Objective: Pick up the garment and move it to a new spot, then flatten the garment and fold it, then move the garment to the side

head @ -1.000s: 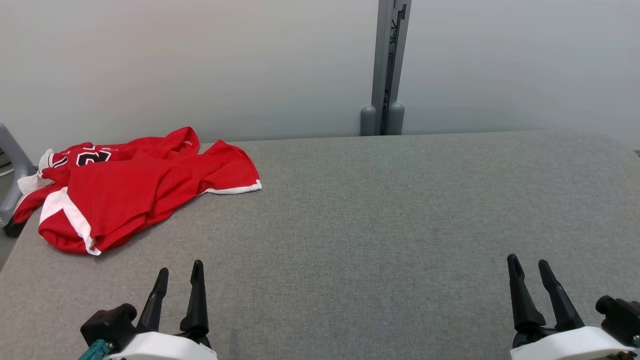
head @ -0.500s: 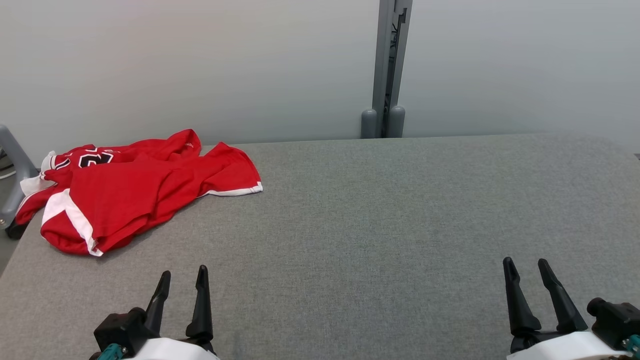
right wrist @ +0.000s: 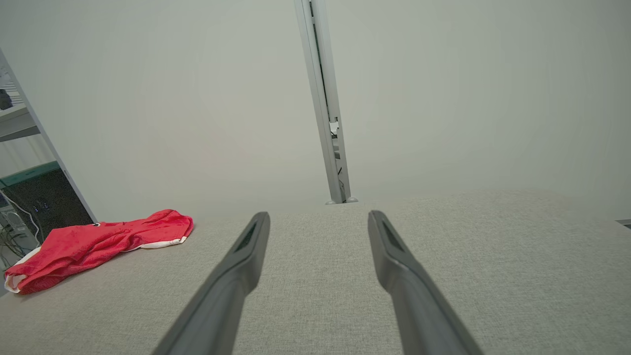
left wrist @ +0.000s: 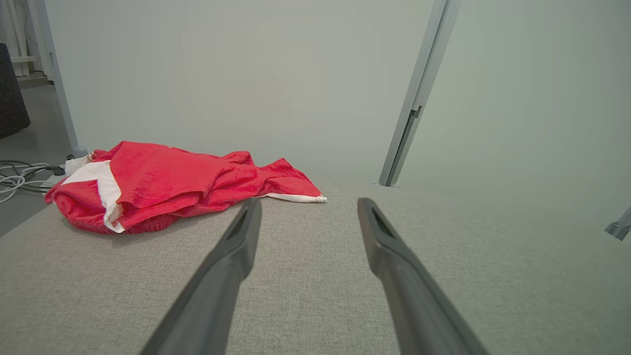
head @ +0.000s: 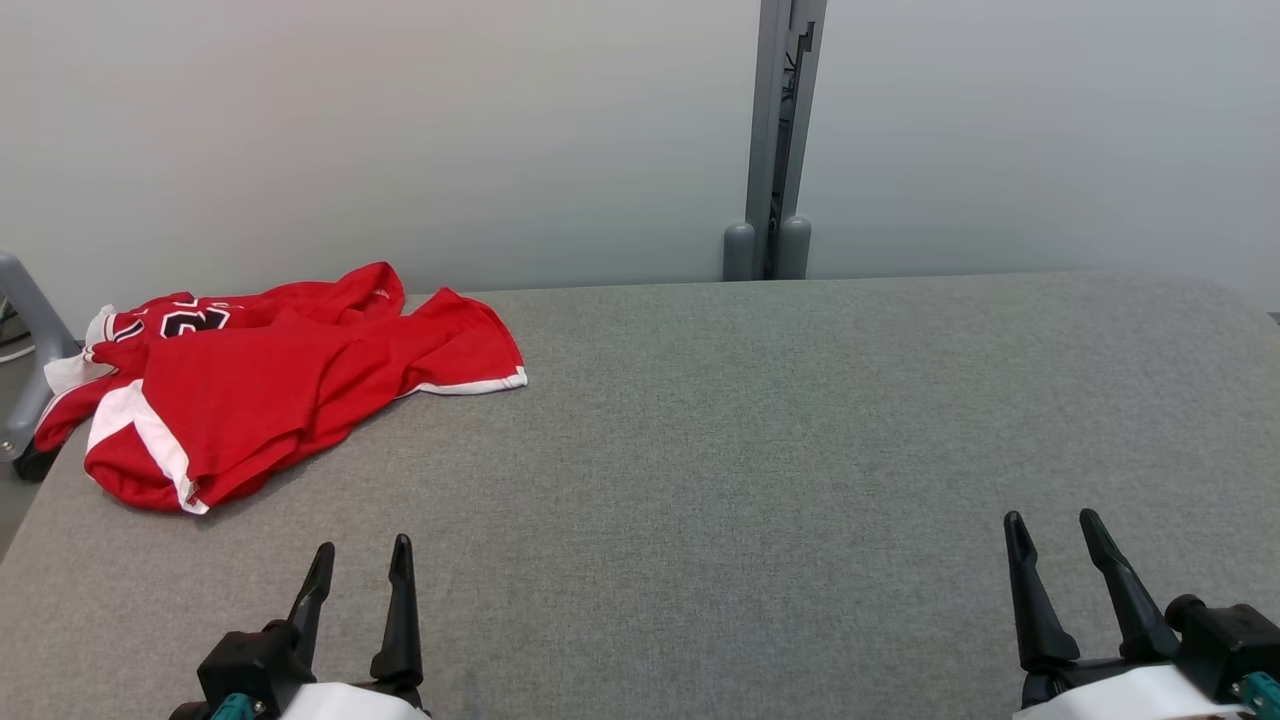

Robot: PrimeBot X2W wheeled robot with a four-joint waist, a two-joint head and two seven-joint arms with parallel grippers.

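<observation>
Your left gripper [head: 363, 545] was at the near edge of the grey table [head: 750, 450], jaws spread wide and holding nothing. The red jersey [head: 260, 390], trimmed in white, lay crumpled ahead of it and off to its left, by the table's far left corner and well apart from it. Your right gripper [head: 1051, 517] was far to the right, also wide open and empty, with the jersey well away across the table to its left. A grey post [head: 775, 140] stood against the wall [head: 400, 120] ahead, between the two grippers.
</observation>
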